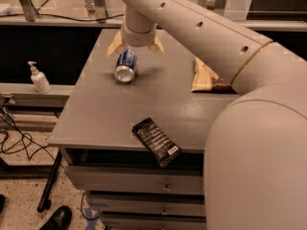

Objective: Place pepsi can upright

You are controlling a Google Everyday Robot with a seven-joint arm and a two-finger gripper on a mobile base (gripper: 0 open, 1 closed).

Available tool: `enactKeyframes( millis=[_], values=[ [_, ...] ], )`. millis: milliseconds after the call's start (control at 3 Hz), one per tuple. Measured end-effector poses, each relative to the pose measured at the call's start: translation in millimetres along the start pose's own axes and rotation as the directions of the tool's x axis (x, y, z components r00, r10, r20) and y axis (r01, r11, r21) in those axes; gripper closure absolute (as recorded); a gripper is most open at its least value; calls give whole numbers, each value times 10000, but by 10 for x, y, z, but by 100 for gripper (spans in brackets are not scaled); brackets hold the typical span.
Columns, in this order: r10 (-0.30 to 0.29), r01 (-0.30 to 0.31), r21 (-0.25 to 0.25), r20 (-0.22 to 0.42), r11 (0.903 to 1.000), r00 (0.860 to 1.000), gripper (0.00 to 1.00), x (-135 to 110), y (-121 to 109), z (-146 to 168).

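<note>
Grey table (96, 114) sits beneath the gripper (135, 50), whose two cream fingers (113, 46) are spread wide, clamping nothing. Pepsi can (125, 67) lies on its side directly under the claw. Black wrapper (157, 142) lies well apart from the claw, at the table's near edge.

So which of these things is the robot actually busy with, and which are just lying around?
In the job: pepsi can, on its side on the table; gripper, open, just above it.
Lying about: black wrapper at the front edge; snack bag, right; pump bottle, left of the table.
</note>
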State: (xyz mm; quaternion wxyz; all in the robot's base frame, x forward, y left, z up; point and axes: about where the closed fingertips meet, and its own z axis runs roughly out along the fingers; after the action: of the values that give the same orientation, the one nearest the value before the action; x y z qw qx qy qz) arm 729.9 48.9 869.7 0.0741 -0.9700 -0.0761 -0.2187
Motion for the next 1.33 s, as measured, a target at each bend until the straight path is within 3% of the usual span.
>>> enactKeyframes(
  millis=[1000,1333],
  values=[
    [652,-585,-1185,537,9912,9964,0,150,-249,377],
    [641,-551,-1184,740,9914,9952,18,162,-263,463]
  ],
)
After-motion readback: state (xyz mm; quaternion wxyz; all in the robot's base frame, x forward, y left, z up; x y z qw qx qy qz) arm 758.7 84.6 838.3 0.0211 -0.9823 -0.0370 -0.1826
